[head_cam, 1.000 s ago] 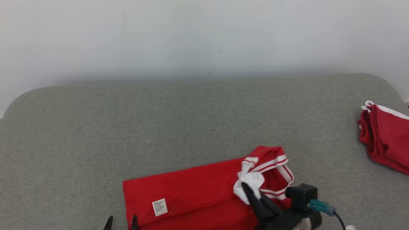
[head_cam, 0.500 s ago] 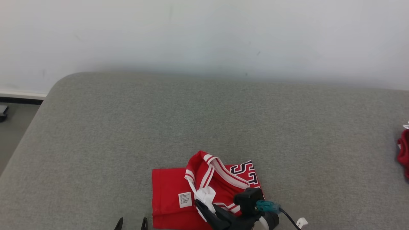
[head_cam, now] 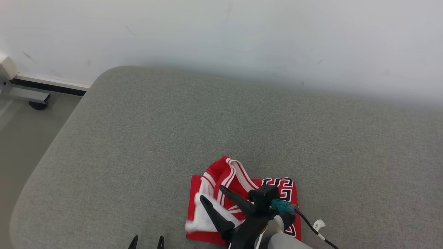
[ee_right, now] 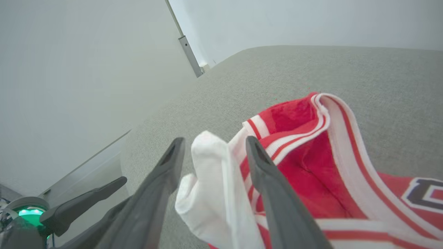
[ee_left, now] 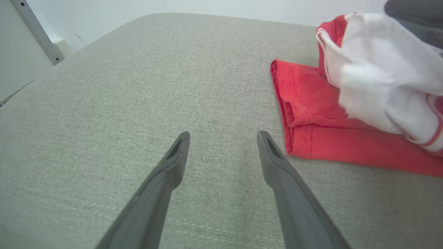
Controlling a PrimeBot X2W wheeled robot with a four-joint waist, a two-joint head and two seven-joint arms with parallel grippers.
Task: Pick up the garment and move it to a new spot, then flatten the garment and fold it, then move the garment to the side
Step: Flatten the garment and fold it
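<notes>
Red cloth with white striped trim and black-and-white lettering makes up the garment (head_cam: 221, 173), which is seen lying folded into a rough rectangle on the grey woven cushion (head_cam: 173, 121). It is placed toward the near side, well in from the left edge and well apart from the back edge that runs along the pale wall (head_cam: 221, 34). The striped neckline is raised above the folded body, and a white fold of the garment is draped over its left part; in the head view this fold is blurred. The right gripper (head_cam: 211, 193) is held just over that part of the garment with its jaws apart. In the right wrist view (ee_right: 214, 139) the white fold is seen between the two dark fingers, unpinched; whether it touches either finger cannot be told. A black camera block (head_cam: 263, 197) and a teal plug (head_cam: 282, 205) with a dark cable are carried on that wrist. The left gripper (head_cam: 147, 242) is seen at the bottom edge of the head view, just left of the garment. In its own wrist view (ee_left: 224, 134) its fingers are spread wide above bare grey weave, nothing is grasped, and the garment's (ee_left: 311, 138) hemmed left edge is seen just beside the right-hand finger but apart from it. Past the rounded far left corner of the cushion, a beige floor (head_cam: 20, 138) and a metal frame (head_cam: 20, 93) against the wall are visible.
</notes>
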